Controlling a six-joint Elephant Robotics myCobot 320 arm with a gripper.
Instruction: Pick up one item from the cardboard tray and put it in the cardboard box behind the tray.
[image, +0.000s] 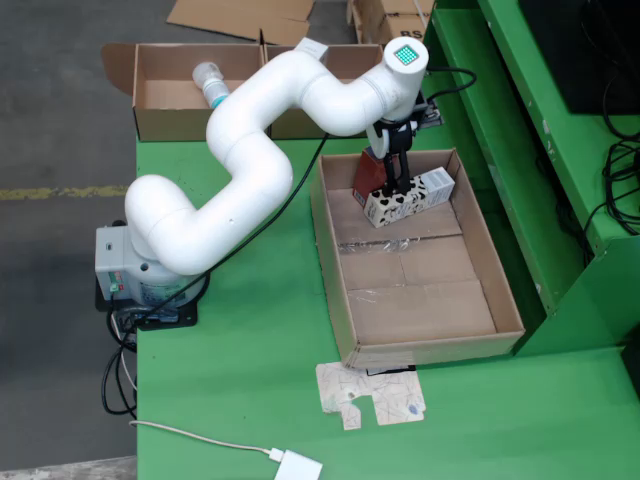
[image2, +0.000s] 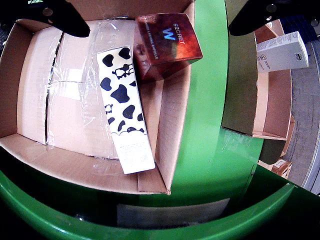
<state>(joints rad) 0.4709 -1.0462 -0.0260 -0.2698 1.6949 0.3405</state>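
The long cardboard tray (image: 420, 300) lies on the green table. At its far end are a cow-patterned carton (image: 405, 203) and a red-brown box (image: 366, 176). My gripper (image: 396, 172) hangs just above these two. In the wrist view the cow carton (image2: 122, 110) lies flat on the tray floor (image2: 35, 90), and the red box (image2: 167, 42), printed "SECRET W", leans in the corner beside it. The two black fingers (image2: 65, 17) stand far apart at the top corners, so the gripper (image2: 159, 31) is open and holds nothing.
Two open cardboard boxes (image: 190, 95) stand side by side behind the tray; one holds a clear bottle (image: 212, 85). In the wrist view a box (image2: 272, 110) holds a white packet (image2: 282, 52). A flattened printed carton (image: 372, 395) and a white adapter (image: 298, 465) lie near the front.
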